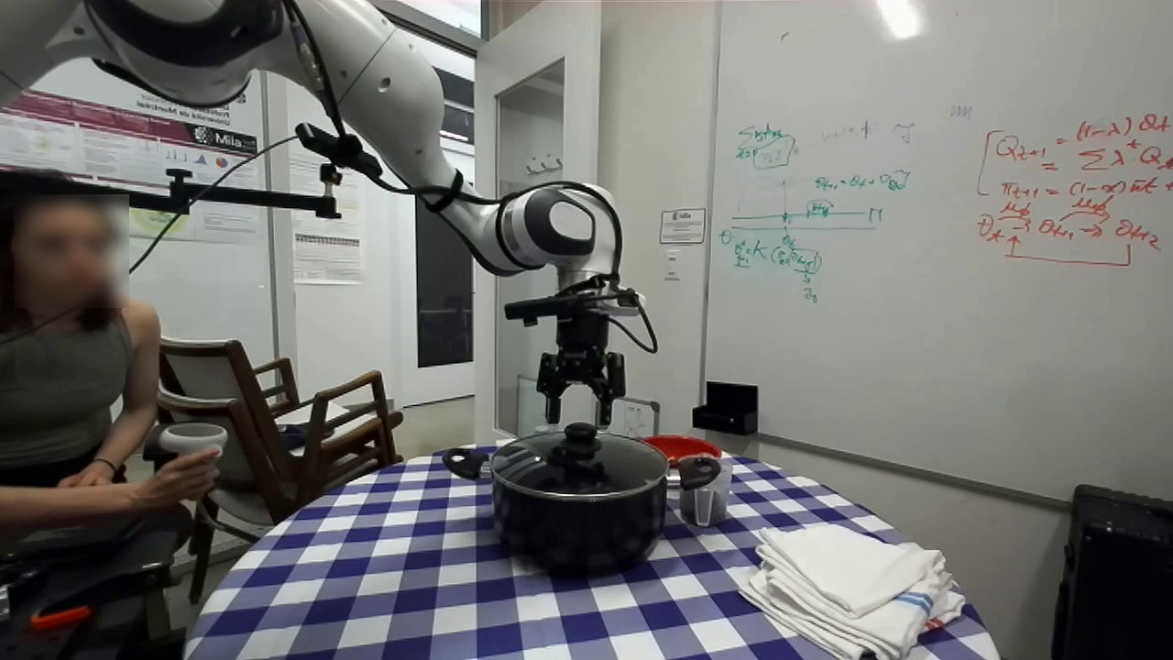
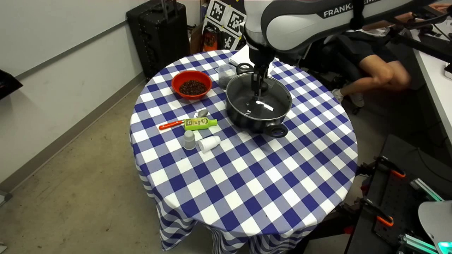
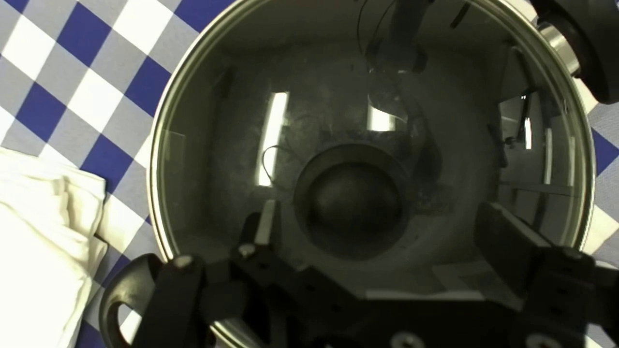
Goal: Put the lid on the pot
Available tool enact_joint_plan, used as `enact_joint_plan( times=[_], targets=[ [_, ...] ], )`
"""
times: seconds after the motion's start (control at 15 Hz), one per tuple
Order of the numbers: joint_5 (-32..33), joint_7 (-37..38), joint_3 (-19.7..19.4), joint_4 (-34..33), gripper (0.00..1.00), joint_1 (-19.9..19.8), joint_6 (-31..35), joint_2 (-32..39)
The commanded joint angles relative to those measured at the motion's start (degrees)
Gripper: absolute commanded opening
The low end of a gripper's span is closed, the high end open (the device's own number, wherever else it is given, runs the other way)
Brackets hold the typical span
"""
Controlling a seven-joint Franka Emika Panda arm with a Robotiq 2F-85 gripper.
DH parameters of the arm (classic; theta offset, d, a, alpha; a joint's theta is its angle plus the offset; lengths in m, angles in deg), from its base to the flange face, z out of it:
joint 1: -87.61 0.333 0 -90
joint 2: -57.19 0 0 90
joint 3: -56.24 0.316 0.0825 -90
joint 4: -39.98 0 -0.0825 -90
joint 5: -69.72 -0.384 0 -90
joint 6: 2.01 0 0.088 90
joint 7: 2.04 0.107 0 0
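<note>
Whiteboard [image 1: 916, 367] in the background, marked in green and red. Round cloth-covered table [image 2: 254, 183], blue-and-white check, in both exterior views. White robot arm [image 1: 394, 82] extended over the table. Seated person [image 1: 64, 385] near the table in an exterior view. Black hard case [image 2: 157, 38] just beside the table. Wide black pot [image 1: 577, 532] on the table, upright. See-through lid [image 2: 275, 98] on the pot, across its whole top, level as far as visible. Folded white towels [image 1: 852, 587] in a stack near the pot, apart from it. Gripper [image 1: 579, 417] pointing down just above the lid, with fingers [image 3: 265, 224] spread wide apart and holding nothing. Contact between fingers and lid: none. Red bowl [image 2: 190, 75] on the table, part-filled with small dark pieces [image 2: 192, 89]. Clear container [image 1: 719, 490] just beside the pot, near the bowl. Black handles [image 2: 269, 129] jutting from opposite sides of the pot. Red-handled utensil [image 2: 170, 125] on the table, partly hidden by a green bottle [image 2: 199, 123] on its side. Grey cup [image 2: 189, 141] standing near the bottle; white cup [image 2: 209, 143] just beside, tipped over. Dark knob [image 3: 355, 208] at the lid's centre, ungripped, between the fingers in the wrist view.
</note>
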Motion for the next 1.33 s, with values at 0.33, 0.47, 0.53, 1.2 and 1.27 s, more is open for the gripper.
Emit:
enact_joint_plan(
  times=[0.33,0.47,0.53,1.2,1.27],
  targets=[
    [-11.89,-3.60,2.62,21.90,1.00,-5.23,6.45,-22.21],
    [-13.95,-4.92,2.75,27.39,1.00,-5.49,8.20,-28.37],
    [-14.69,-5.04,2.60,30.20,1.00,-5.39,8.90,-31.54],
    [-13.23,4.71,3.34,60.59,1.00,-1.08,6.03,-62.59],
    [-13.60,5.90,3.54,62.63,1.00,-0.72,5.37,-64.92]
  ],
)
